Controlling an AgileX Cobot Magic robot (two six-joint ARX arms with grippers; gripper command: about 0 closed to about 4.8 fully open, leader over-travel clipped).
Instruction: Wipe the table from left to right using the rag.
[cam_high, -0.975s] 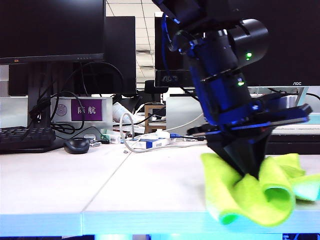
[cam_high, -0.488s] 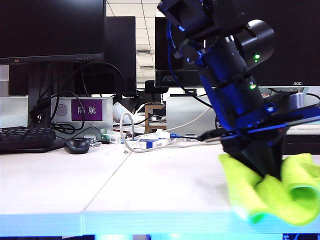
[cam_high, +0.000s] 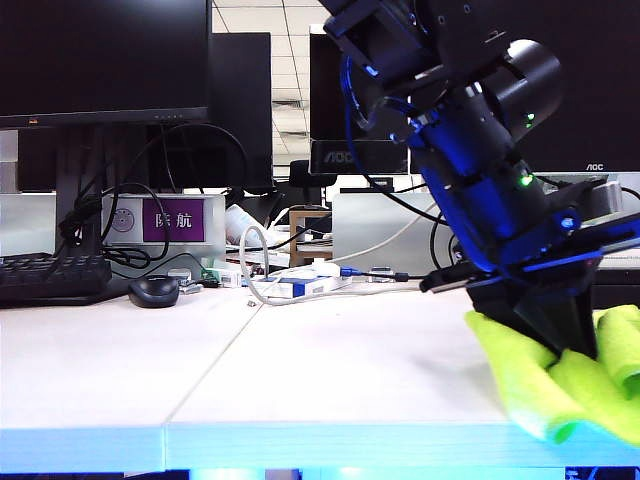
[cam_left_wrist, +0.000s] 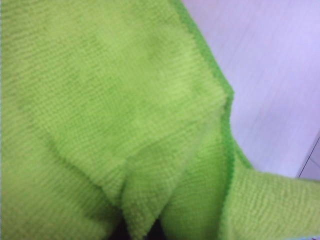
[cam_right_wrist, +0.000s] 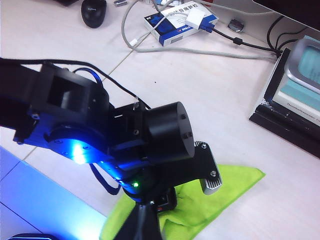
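1. One wide table (cam_high: 300, 370) fills the exterior view, bare and pale across its left and middle, so the wiping stroke looks near its far end.
2. Left arm (cam_high: 480, 190) leans in from above and reaches over to the right side of that view, its wrist angled down onto the cloth near the front edge.
3. Rag (cam_high: 560, 385), neon yellow-green, lies bunched on the table's right end, folds rising on the side away from the cleared stretch and running out of frame.
4. Left gripper (cam_high: 565, 335) is pinched closed on the rag; the left wrist view is mostly green weave (cam_left_wrist: 115, 110), with a fold drawn into the dark spot where the fingertips meet, though the tips themselves are barely visible there.
5. Right gripper is fully closed by the reading, and it carries nothing. Its camera looks down on the left arm (cam_right_wrist: 100, 125) from above.
6. Key relation: the rag sits directly under the left jaws with only a little table remaining rightward, and the left arm is the one on it.
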